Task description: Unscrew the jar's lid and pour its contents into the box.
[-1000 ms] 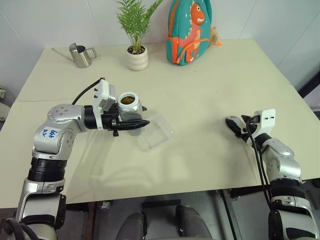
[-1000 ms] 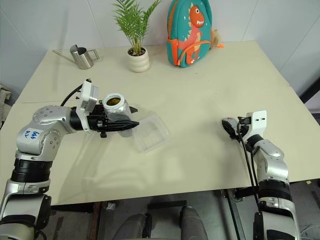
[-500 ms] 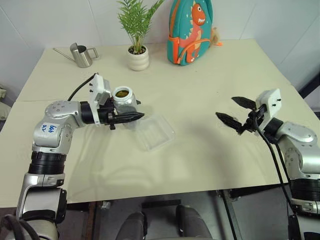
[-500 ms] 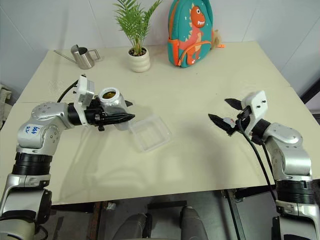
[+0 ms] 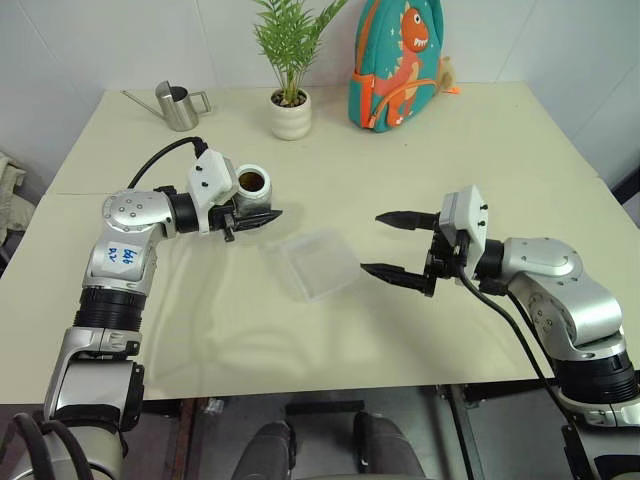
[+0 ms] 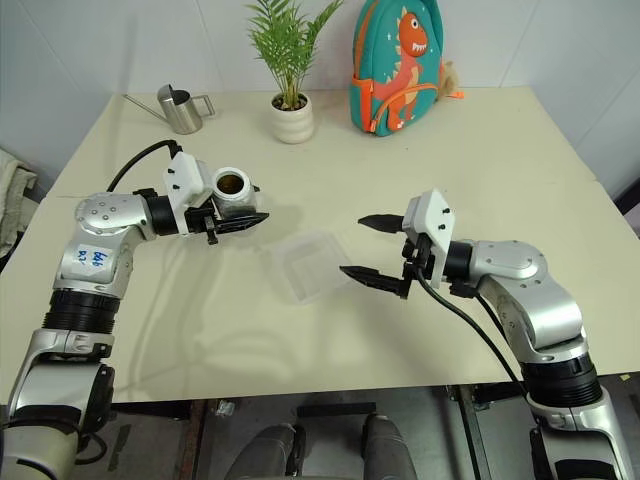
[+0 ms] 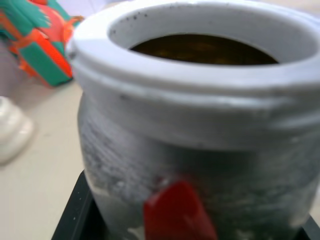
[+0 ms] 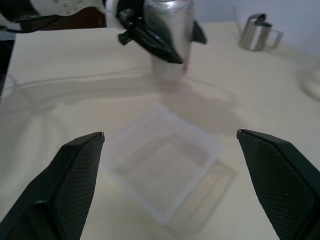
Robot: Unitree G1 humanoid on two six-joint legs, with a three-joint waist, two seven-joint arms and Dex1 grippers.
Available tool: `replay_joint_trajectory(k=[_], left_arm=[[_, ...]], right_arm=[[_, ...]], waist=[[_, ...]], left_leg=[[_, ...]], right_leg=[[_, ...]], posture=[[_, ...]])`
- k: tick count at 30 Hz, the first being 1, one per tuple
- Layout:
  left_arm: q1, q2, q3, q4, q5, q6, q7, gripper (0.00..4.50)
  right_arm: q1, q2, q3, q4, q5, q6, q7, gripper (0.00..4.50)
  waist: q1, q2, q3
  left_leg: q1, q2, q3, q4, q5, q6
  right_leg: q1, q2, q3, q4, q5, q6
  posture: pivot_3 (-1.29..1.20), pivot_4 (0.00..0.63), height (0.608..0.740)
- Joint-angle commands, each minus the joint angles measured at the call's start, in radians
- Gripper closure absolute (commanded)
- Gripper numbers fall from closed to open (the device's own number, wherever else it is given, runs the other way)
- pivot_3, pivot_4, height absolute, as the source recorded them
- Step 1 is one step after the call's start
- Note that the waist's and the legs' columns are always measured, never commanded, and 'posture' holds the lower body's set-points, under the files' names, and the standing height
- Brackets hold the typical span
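Jar (image 5: 255, 192), lidless and upright, clamped in left gripper (image 5: 262, 217) above table (image 5: 420, 140), beside box (image 5: 312, 262). Since a second ago, right gripper (image 5: 392, 243) has swung in toward box, jaws wide, empty. Left wrist view: brown contents (image 7: 200, 49) inside. Right wrist view: box between fingertips (image 8: 80, 170).

We see bright, even light laying soft shadows on the table (image 5: 420, 150), while the jar (image 7: 200, 125) looms blurred and the box (image 8: 165, 170) looks hazy.
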Motion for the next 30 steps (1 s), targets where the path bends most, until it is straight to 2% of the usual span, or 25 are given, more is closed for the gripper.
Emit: replay_joint_trajectory(k=[1, 4, 6, 7, 10, 13, 16, 22, 24, 30], left_arm=[[-0.005, -0.007, -0.018, -0.009, 0.082, -0.140, 0.070, 2.46], [-0.023, 0.003, -0.091, 0.017, 0.307, -0.362, 0.248, 2.46], [-0.046, 0.010, -0.128, 0.046, 0.435, -0.435, 0.367, 2.46], [-0.056, 0.015, -0.141, 0.061, 0.486, -0.459, 0.416, 2.46], [-0.129, 0.023, -0.242, 0.098, 0.778, -0.540, 0.700, 2.46], [-0.218, 0.051, -0.376, 0.114, 1.099, -0.568, 1.040, 2.46], [-0.294, 0.057, -0.493, 0.168, 1.292, -0.571, 1.262, 2.46], [-0.473, 0.039, -0.702, 0.296, 1.602, -0.465, 1.654, 2.46], [-0.515, 0.029, -0.749, 0.340, 1.661, -0.408, 1.771, 2.46], [-0.575, -0.006, -0.841, 0.439, 1.724, -0.345, 1.924, 2.46]], right_arm=[[0.030, -0.037, -0.032, -0.040, 0.014, 0.006, 0.023, 0.04], [0.076, -0.058, -0.054, -0.027, 0.000, -0.008, 0.018, 0.04], [0.088, -0.059, -0.061, -0.023, -0.003, -0.011, 0.009, 0.04], [0.090, -0.057, -0.062, -0.022, -0.005, -0.013, 0.006, 0.04], [0.105, -0.040, -0.072, -0.026, -0.001, -0.008, -0.015, 0.04], [0.119, -0.028, -0.070, -0.037, 0.001, -0.007, -0.036, 0.04], [0.126, -0.016, -0.073, -0.046, 0.003, -0.003, -0.058, 0.04], [0.144, 0.006, -0.080, -0.068, 0.017, 0.013, -0.100, 0.04], [0.150, 0.012, -0.079, -0.073, 0.021, 0.016, -0.109, 0.04], [0.162, 0.037, -0.069, -0.086, 0.022, 0.019, -0.136, 0.04]], waist=[[0.003, 0.000, 0.000], [0.011, 0.000, 0.000], [0.015, 0.000, 0.000], [0.015, 0.000, 0.000], [0.019, -0.001, 0.000], [0.021, -0.001, 0.000], [0.022, -0.001, 0.000], [0.020, -0.003, 0.001], [0.021, -0.003, 0.001], [0.020, -0.003, 0.001]], left_leg=[[0.000, 0.000, 0.000, 0.000, 0.000, 0.000], [0.000, 0.000, 0.001, 0.000, 0.000, 0.000], [0.000, 0.000, 0.001, 0.000, 0.000, 0.000], [0.000, 0.000, 0.002, 0.000, 0.000, 0.000], [0.001, 0.000, 0.004, 0.001, -0.001, 0.001], [0.000, -0.005, 0.004, 0.000, 0.000, 0.001], [0.000, -0.006, 0.005, 0.000, -0.001, 0.003], [0.000, -0.006, 0.009, 0.001, -0.003, 0.006], [-0.001, -0.006, 0.009, 0.001, -0.003, 0.007], [-0.001, -0.006, 0.010, 0.001, -0.005, 0.009]], right_leg=[[0.000, 0.000, 0.000, 0.000, 0.000, 0.000], [0.000, 0.000, 0.000, -0.001, 0.000, 0.000], [0.000, 0.000, 0.001, -0.003, 0.000, 0.000], [0.000, 0.001, 0.001, -0.003, 0.000, 0.001], [0.000, 0.001, 0.002, -0.003, 0.001, 0.002], [0.000, 0.001, 0.002, -0.002, 0.002, 0.003], [0.000, 0.000, 0.003, -0.002, 0.002, 0.004], [-0.001, 0.000, 0.003, -0.003, 0.003, 0.005], [-0.001, 0.000, 0.003, -0.003, 0.003, 0.005], [-0.001, -0.001, 0.003, -0.002, 0.003, 0.005]], posture=[[0.00, 0.150, 0.740], [0.00, 0.150, 0.740], [0.00, 0.150, 0.740], [0.00, 0.150, 0.740], [0.00, 0.150, 0.740], [0.00, 0.150, 0.740], [0.00, 0.150, 0.740], [0.00, 0.150, 0.740], [0.00, 0.150, 0.740], [0.00, 0.150, 0.740]])
